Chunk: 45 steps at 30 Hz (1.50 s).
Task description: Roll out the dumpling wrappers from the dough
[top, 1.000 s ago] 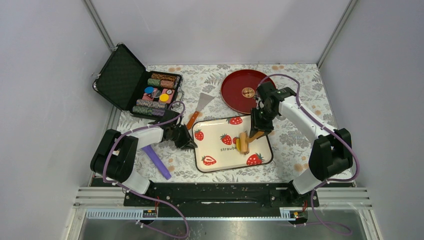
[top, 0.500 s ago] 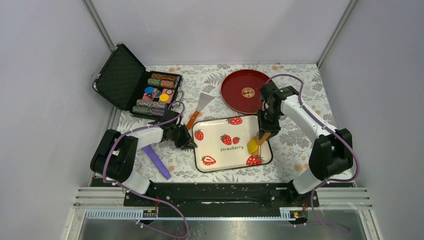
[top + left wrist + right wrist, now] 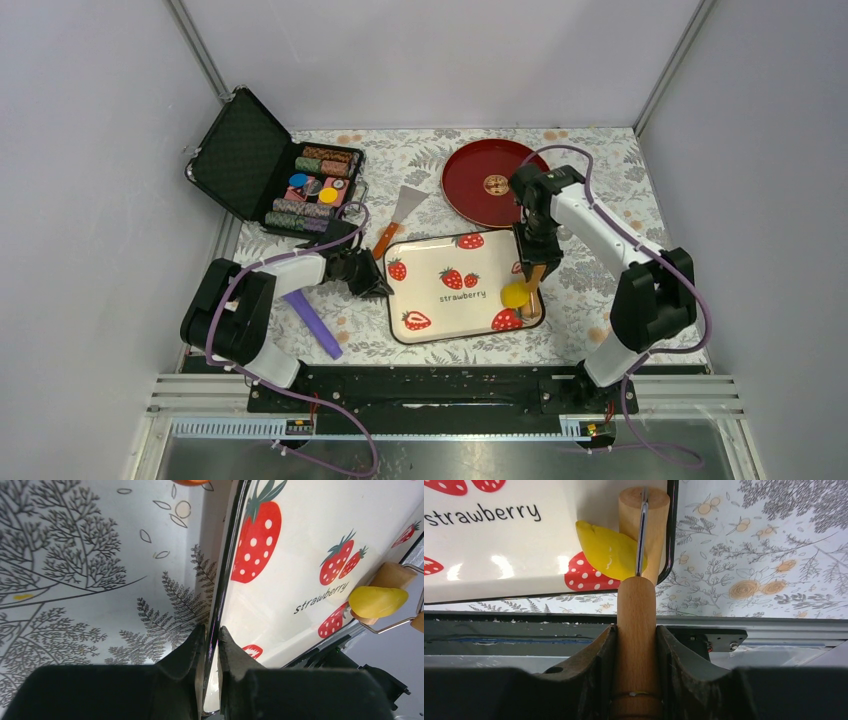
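Left end effector [image 3: 211,630]: its two fingers are squeezed together on the left rim of the strawberry tray [image 3: 450,312]. I think it holds on so the tray cannot slide when the pin pushes.
Right end effector [image 3: 636,630]: clamped tight on the wooden handle of the rolling pin [image 3: 636,605], with the roller end over the tray's near right corner.
Why the pin is there: the roller sits right at the dough [image 3: 609,550], so a push should squash it flat.
Where the dough is: on the tray, in the near right corner, touching the roller and partly covering a red strawberry picture. It is a thick yellow blob, not a thin round one yet. I cannot tell if it sticks to the roller.
Dumpling wrappers: I see none done.
What is in the tray: only the dough and the roller.
Red plate [image 3: 470,195]: behind the tray, with nothing on it but its own gold mark. It may be where wrappers go.
Black case [image 3: 245,150]: open, at the far left, full of rows of chips [image 3: 318,185]. The yellow chip in there is not dough.
Scraper [image 3: 398,213]: lies on the counter [image 3: 600,200] just beside the tray's far left corner. Nobody holds it.
Purple stick [image 3: 315,322]: on the counter near the left arm, also left alone.
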Each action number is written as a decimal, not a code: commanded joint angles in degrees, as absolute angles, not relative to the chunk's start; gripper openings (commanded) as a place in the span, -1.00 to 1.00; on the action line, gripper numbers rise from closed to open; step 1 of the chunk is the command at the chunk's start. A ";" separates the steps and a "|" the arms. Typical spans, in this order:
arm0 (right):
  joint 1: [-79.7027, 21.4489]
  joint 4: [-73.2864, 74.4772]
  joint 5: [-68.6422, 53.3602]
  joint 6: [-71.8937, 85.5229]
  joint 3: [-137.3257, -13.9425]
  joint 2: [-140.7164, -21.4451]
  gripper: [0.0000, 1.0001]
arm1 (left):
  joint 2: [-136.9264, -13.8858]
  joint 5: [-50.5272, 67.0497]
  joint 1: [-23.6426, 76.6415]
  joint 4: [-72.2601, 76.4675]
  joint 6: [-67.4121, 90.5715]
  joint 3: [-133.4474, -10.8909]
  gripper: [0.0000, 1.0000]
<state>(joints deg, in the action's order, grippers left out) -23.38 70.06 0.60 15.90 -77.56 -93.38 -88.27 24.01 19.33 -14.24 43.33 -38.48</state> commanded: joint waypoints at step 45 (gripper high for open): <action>-37.11 73.48 -5.83 -4.01 -98.15 -100.14 -1.00 | -91.24 12.25 16.77 -19.87 40.44 -36.23 -1.00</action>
<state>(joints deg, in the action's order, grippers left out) -36.45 73.84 -5.39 1.52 -98.83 -101.51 -88.29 24.03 18.37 -14.31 42.87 -38.48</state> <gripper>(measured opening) 0.391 0.114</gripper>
